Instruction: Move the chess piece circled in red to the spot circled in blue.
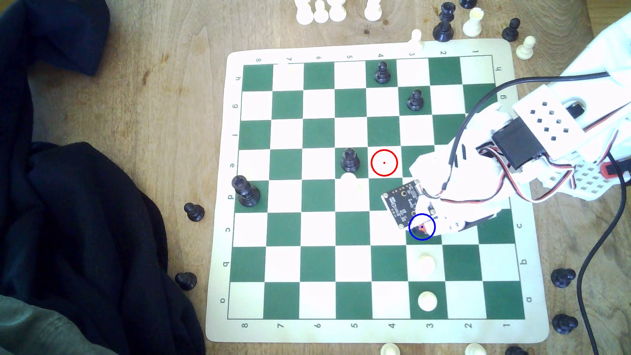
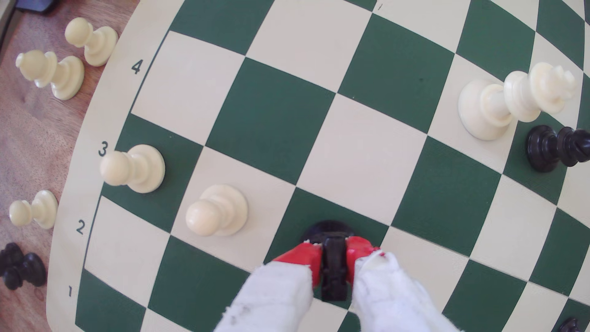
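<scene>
End effector (image 2: 333, 255): you have it clamped on the chess piece (image 2: 332, 252).
Piece: base over a green square, away from the spot.
Left: carry it to the spot, let go, retreat.

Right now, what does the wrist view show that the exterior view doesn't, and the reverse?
Wrist view: the gripper with red fingertips shut on the black chess piece, its base on a green square. Exterior view: the blue ring over the gripper's tip, the red ring on a bare white square, and the arm. Both: the board and the two white pawns nearby.
</scene>
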